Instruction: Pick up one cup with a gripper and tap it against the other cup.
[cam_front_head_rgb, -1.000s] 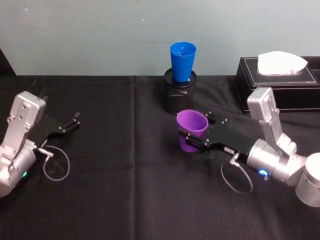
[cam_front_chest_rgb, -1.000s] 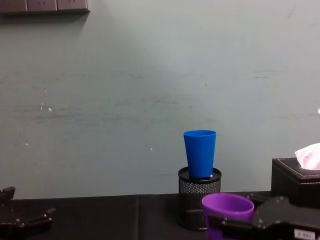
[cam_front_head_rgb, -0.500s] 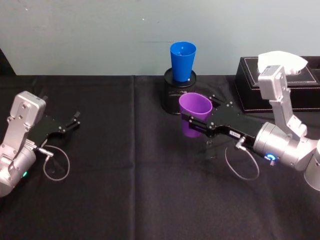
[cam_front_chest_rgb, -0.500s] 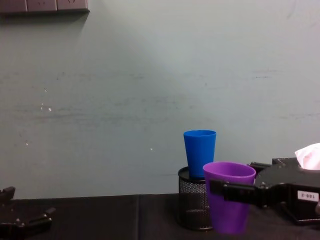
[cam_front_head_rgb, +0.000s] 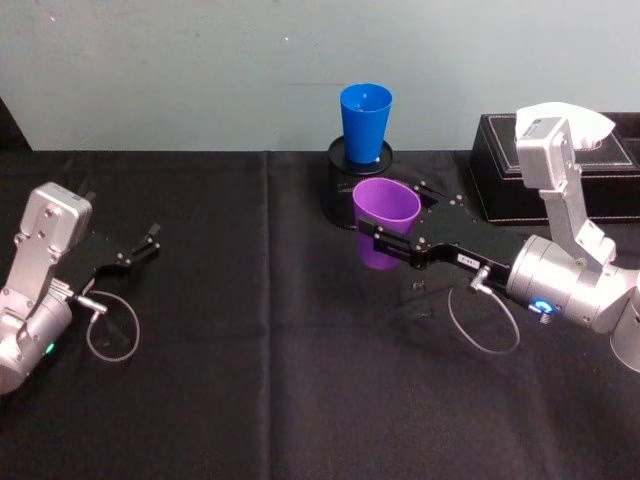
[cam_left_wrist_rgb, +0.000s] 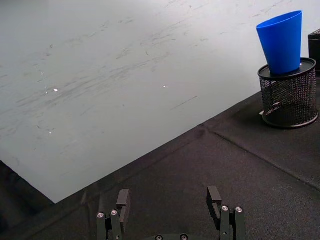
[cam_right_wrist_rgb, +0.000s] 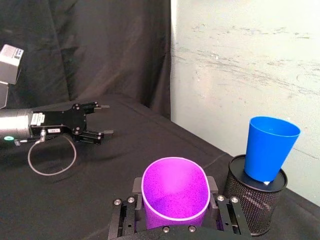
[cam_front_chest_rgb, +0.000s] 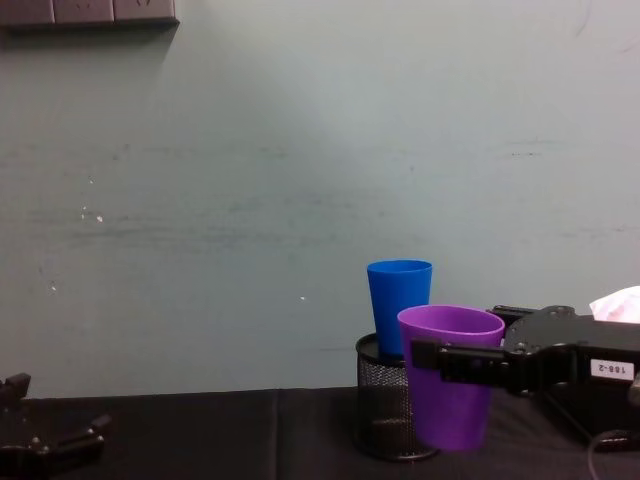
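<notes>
This looks like a robotics lab or test room rather than a home or shop. A silver robot arm (cam_front_head_rgb: 35, 280) sits at the left of the worktop (cam_front_head_rgb: 250, 390) and another (cam_front_head_rgb: 565, 290) at the right, each ending in a black claw and carrying a lit ring. The worktop is draped in plain black cloth, seamed down the middle. Behind it is a bare, scuffed, pale wall (cam_front_chest_rgb: 220, 200) with grey wall plates (cam_front_chest_rgb: 88, 10) high up, and a black curtain (cam_right_wrist_rgb: 100, 45) closes one side. The few things set out are plain props and office goods: a purple cup (cam_front_head_rgb: 385, 215) gripped by the right claw (cam_front_head_rgb: 374, 243), a blue cup (cam_front_head_rgb: 365, 120) standing on an upturned mesh pen holder (cam_front_head_rgb: 342, 200), and a black tissue box (cam_front_head_rgb: 620, 180).
</notes>
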